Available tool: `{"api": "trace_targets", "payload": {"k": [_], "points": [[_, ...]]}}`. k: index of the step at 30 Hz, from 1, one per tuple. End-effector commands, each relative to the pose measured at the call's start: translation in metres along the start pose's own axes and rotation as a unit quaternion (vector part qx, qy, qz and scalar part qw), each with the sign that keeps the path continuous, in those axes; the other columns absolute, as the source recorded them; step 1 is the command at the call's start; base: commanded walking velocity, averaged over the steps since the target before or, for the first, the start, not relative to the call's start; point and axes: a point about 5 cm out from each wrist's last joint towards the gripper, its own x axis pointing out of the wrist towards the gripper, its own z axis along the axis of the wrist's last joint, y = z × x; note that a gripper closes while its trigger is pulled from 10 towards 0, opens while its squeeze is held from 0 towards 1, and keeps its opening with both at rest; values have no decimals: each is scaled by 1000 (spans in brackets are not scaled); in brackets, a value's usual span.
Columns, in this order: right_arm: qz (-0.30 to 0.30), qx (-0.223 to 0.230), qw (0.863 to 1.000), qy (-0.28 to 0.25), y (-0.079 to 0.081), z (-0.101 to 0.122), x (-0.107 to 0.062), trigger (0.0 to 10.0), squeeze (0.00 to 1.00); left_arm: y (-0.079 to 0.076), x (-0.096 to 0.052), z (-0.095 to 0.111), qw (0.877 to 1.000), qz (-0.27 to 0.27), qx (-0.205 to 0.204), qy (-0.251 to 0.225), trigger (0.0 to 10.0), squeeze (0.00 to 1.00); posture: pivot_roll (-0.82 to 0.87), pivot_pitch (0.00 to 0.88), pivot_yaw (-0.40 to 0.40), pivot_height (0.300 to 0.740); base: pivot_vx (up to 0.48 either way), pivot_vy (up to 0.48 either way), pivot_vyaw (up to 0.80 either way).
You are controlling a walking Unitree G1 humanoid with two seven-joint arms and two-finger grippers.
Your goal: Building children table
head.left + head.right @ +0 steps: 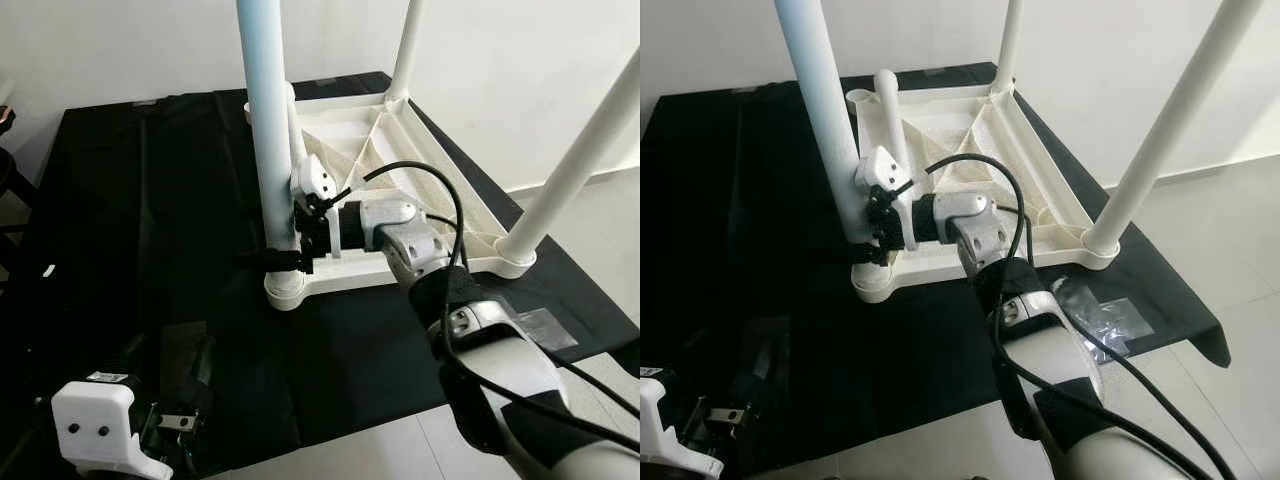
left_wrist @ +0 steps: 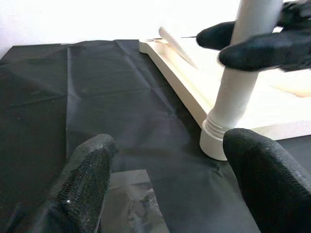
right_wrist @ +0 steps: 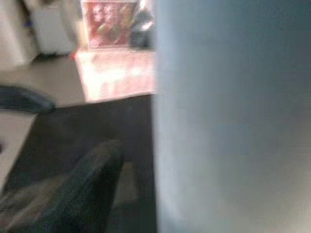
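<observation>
The right gripper is open around the near leg just above its socket on the upturned table; light, stiff, probably slippery plastic. Left gripper hangs open.

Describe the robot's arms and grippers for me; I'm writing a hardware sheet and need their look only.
The right arm is silver-white with black bands and a loose black cable looping over its wrist. Its right gripper has long black fingers on a white mount. The left gripper has thick black textured fingers; its white housing carries two dark screw holes and a small label.
</observation>
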Motion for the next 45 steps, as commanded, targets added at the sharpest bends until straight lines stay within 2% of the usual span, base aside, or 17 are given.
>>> {"api": "trace_targets", "payload": {"k": [1,7,14,15,16,18,19,21,28,29,30,31,33,34,35,43,45], "points": [[38,-7,999,-4,4,1,6,0,0,-1,-2,4,1000,-6,7,-7,10000,0,157,153,-28,740,0,0,0],[34,-6,999,-9,2,-1,4,0,0,-2,-1,3,1000,-8,6,-5,10000,0,150,158,-27,740,0,0,0],[-57,14,998,-31,-3,-6,5,0,0,-4,-1,2,1000,-10,4,-4,10000,0,133,162,-36,740,0,0,0],[-135,12,990,-27,-1,-12,10,0,0,-4,-1,2,1000,-10,3,-4,10000,0,134,162,-41,740,0,0,0],[-271,25,962,-13,1,-23,14,0,0,-3,-1,2,1000,-9,3,-4,10000,0,126,166,-39,740,0,0,0],[-390,-14,921,10,43,-38,17,0,0,-2,-1,2,1000,-9,4,-4,10000,0,127,171,-35,740,0,0,0],[-399,-3,917,6,61,-41,22,0,0,-1,0,2,1000,-10,4,-3,10000,0,119,169,-22,740,0,0,0],[-390,6,921,0,70,-41,27,0,0,-1,0,1,1000,-10,5,-3,10000,0,119,169,-22,740,0,0,0],[-382,-35,923,-24,58,-28,35,0,0,-1,4,0,1000,-19,6,-4,10000,0,132,150,-7,740,0,0,0],[-388,-30,921,-26,60,-25,37,6902,0,-1,5,0,1000,-20,7,-5,10000,0,138,151,-7,740,0,0,0],[-388,-30,921,-26,60,-25,37,6902,0,-1,5,0,1000,-20,7,-5,10000,0,138,151,-7,740,0,0,0],[-376,-29,926,-26,66,-20,41,10000,0,0,4,1,1000,-18,10,-5,10000,0,139,148,-10,740,0,0,0],[-376,-29,926,-26,66,-20,41,10000,0,0,4,1,1000,-18,10,-5,10000,0,139,148,-10,740,0,0,0],[-350,-28,936,-30,70,-18,44,10000,0,1,4,1,1000,-16,11,-5,10000,0,139,148,-10,740,0,0,0],[-337,-22,941,-36,72,-16,44,10000,1000,2,4,1,1000,-14,12,-5,10000,0,136,150,-11,740,0,0,0],[-294,-29,954,-45,64,-7,33,10000,1000,0,5,1,1000,-16,10,-6,10000,0,135,153,-13,740,0,0,0],[-248,-43,967,-44,56,-5,28,10000,1000,-1,5,1,1000,-18,9,-6,10000,0,135,156,-15,740,0,0,0]]}}
